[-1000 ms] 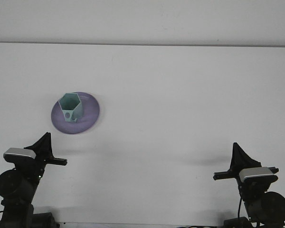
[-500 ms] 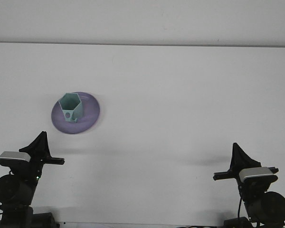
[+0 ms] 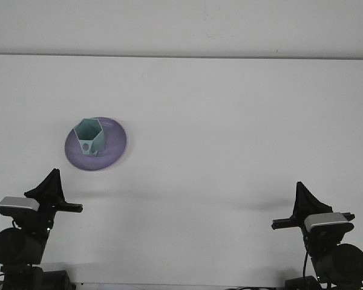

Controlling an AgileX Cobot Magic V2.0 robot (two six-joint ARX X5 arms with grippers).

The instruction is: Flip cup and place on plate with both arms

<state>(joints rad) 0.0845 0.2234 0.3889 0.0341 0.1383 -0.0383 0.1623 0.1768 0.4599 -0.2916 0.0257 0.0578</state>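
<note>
A mint-green hexagonal cup (image 3: 89, 137) stands upright, mouth up, on a purple plate (image 3: 112, 150) at the left of the white table. My left gripper (image 3: 50, 182) is low at the bottom left, in front of the plate and well apart from it. My right gripper (image 3: 302, 194) is at the bottom right, far from the cup. Neither gripper holds anything.
The white table (image 3: 230, 121) runs to a pale wall at the back. Both arm bases sit at the table's near edge, left (image 3: 18, 248) and right (image 3: 333, 257).
The left arm has moved only slightly to the left. The right arm, cup and plate have not moved.
</note>
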